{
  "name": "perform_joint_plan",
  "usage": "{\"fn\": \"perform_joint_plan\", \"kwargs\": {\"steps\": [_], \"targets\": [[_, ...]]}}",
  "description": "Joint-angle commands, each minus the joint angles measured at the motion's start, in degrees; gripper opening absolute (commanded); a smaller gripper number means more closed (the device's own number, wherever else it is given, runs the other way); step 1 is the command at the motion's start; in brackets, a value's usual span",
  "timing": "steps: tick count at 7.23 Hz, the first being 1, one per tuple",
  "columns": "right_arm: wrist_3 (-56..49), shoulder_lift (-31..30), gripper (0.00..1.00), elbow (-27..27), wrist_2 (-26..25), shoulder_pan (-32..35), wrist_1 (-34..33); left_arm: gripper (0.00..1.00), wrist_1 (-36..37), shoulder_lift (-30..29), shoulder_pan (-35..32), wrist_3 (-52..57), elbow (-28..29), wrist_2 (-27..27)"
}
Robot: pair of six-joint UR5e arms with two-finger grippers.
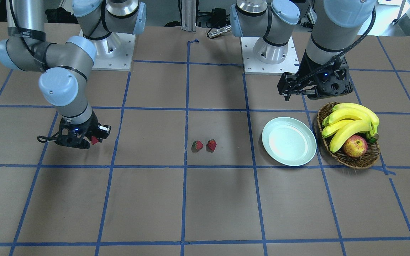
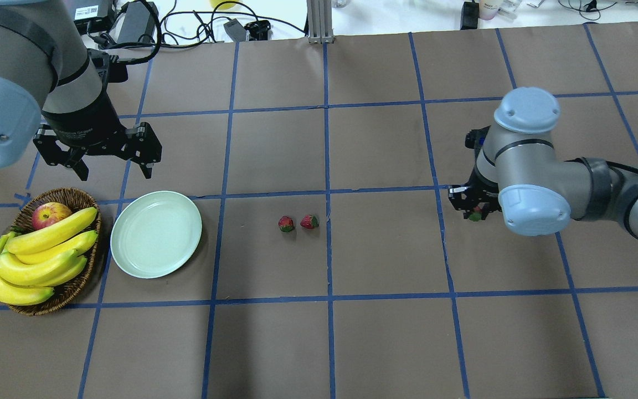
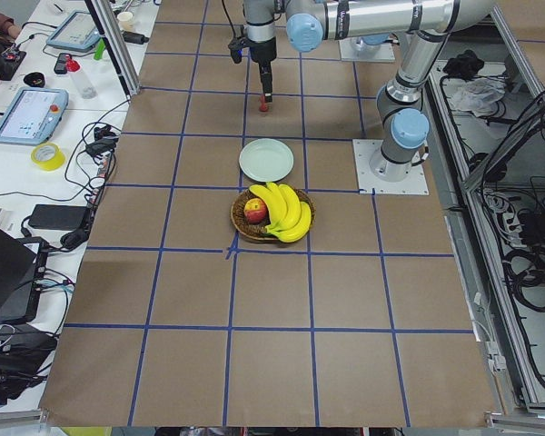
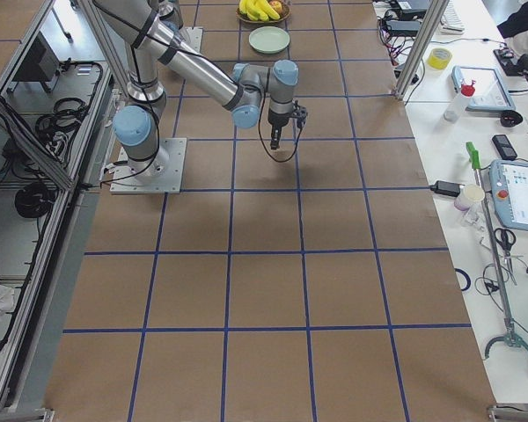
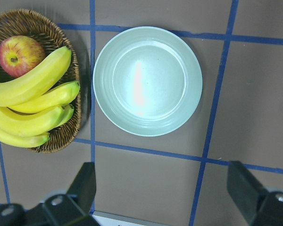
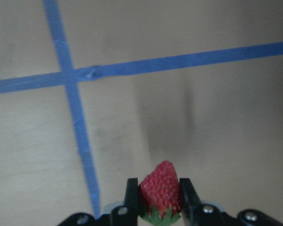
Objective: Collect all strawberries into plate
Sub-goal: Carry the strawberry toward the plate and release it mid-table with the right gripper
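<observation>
Two strawberries (image 2: 286,224) (image 2: 309,221) lie side by side on the table near its middle, also in the front view (image 1: 197,145) (image 1: 211,145). My right gripper (image 6: 159,197) is shut on a third strawberry (image 6: 161,187), held above the table; it also shows in the front view (image 1: 94,140) and the overhead view (image 2: 475,214). The pale mint plate (image 2: 156,233) is empty beside the basket and shows in the left wrist view (image 5: 147,80). My left gripper (image 2: 109,163) is open and empty, hovering just beyond the plate.
A brown wicker basket (image 2: 78,198) with bananas (image 2: 36,257) and an apple (image 2: 50,213) stands just left of the plate. Blue tape lines grid the brown table.
</observation>
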Motion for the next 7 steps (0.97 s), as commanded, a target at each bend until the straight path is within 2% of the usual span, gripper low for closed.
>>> {"fn": "perform_joint_plan", "kwargs": {"steps": [1,2,4,5,7], "targets": [[19.9,0.6,0.04,-5.9,7.1,12.9,2.3,1.0,-0.1,-0.3,0.0,-0.2,-0.4,0.0],[26.4,1.6,0.05,-7.4,8.3,17.9,2.2,1.0,0.0,-0.3,-0.1,-0.1,-0.4,0.0],[32.5,4.8,0.05,-9.1,15.9,24.0,0.5,1.0,0.0,-0.2,-0.1,0.0,-0.4,-0.1],[32.6,6.6,0.06,-9.1,22.5,24.7,-0.9,1.0,0.0,-0.1,0.0,0.0,-0.4,0.0],[32.7,9.6,0.05,-8.8,26.6,25.2,-2.0,1.0,0.0,-0.1,0.0,0.1,-0.4,0.0]]}}
